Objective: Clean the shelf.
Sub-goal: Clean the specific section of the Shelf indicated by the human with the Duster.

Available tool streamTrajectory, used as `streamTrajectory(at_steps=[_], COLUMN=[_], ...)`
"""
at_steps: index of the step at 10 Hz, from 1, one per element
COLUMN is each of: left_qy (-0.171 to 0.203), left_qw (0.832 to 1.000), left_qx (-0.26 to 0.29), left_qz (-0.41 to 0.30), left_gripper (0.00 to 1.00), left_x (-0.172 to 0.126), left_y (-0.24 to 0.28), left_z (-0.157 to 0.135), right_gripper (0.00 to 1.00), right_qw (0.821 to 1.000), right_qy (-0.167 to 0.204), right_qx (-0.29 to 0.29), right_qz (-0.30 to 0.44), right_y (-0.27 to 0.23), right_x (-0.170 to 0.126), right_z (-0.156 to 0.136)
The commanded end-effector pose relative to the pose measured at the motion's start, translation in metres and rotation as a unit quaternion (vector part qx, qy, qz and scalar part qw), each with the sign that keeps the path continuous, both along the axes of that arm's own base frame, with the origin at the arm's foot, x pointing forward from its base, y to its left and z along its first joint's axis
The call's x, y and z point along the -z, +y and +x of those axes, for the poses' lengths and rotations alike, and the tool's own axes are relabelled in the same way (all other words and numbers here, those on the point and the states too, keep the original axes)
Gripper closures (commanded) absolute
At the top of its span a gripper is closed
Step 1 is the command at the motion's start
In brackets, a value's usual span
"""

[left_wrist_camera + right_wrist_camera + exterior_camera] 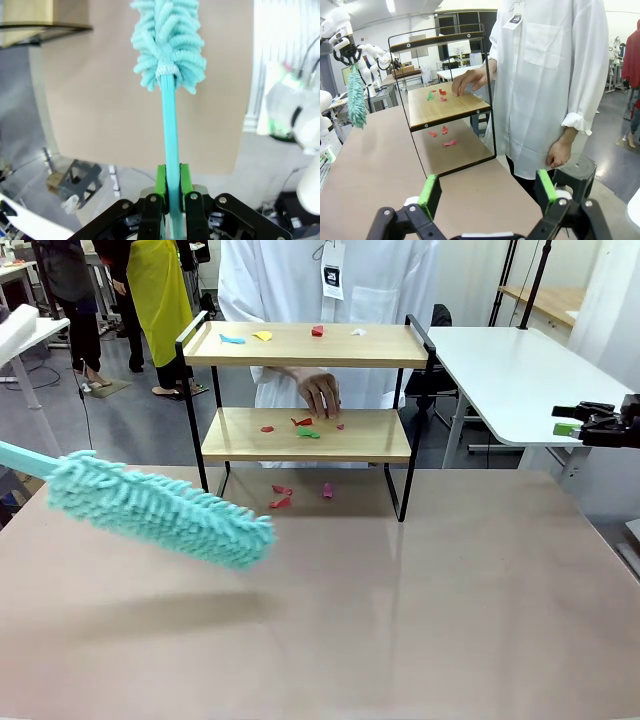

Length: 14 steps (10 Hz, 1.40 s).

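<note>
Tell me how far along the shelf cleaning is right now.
Done: the left end effector is shut on the duster. In hand: the duster hangs above the table, short of the shelf. Left: all the wiping; paper scraps lie on both boards.

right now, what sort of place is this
Probably a robotics lab or test room: a person in a white coat with a badge stands behind a shelf strewn with coloured scraps, a white worktable beside it.
</note>
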<state>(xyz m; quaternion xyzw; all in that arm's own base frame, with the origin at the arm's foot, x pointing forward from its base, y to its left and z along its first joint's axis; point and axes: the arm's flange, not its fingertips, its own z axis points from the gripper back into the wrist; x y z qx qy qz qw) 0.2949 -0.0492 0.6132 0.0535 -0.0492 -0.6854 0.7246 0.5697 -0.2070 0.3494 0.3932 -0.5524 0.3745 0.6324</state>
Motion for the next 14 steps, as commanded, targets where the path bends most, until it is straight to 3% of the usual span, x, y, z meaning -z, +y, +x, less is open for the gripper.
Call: streamTrajectory(at_steps=[1, 4, 6, 7, 8, 11, 14], left_qy=[-0.002, 0.018, 0.053, 0.04, 0.049, 0.057, 0.051], left_qw=[0.997, 0.982, 0.98, 0.989, 0.981, 0.982, 0.957], left_qx=[-0.035, -0.125, -0.123, -0.119, -0.123, -0.144, -0.215], left_qz=[-0.067, -0.141, -0.15, -0.076, -0.141, -0.11, -0.187], left_gripper=[0.87, 0.87, 0.87, 0.87, 0.87, 0.87, 0.87], left_x=[0.005, 0.014, 0.019, 0.015, 0.015, 0.031, 0.051], left_y=[-0.029, -0.084, -0.101, -0.093, -0.095, -0.119, -0.171], left_z=[-0.021, -0.04, -0.034, -0.025, -0.04, -0.026, -0.026], right_gripper=[0.0, 0.0, 0.0, 0.0, 0.0, 0.0, 0.0], right_qw=[1.0, 1.0, 1.0, 1.0, 1.0, 1.0, 1.0], right_qy=[-0.002, -0.002, -0.002, -0.002, -0.002, -0.002, -0.002], right_qx=[-0.001, -0.001, -0.001, -0.001, -0.001, -0.001, -0.001], right_qz=[-0.001, -0.001, -0.001, -0.001, -0.001, -0.001, -0.001], right_y=[0.002, 0.002, 0.002, 0.002, 0.002, 0.002, 0.002], right_x=[-0.003, -0.003, -0.003, -0.003, -0.003, -0.003, -0.003], right_z=[0.001, 0.001, 0.001, 0.001, 0.001, 0.001, 0.001])
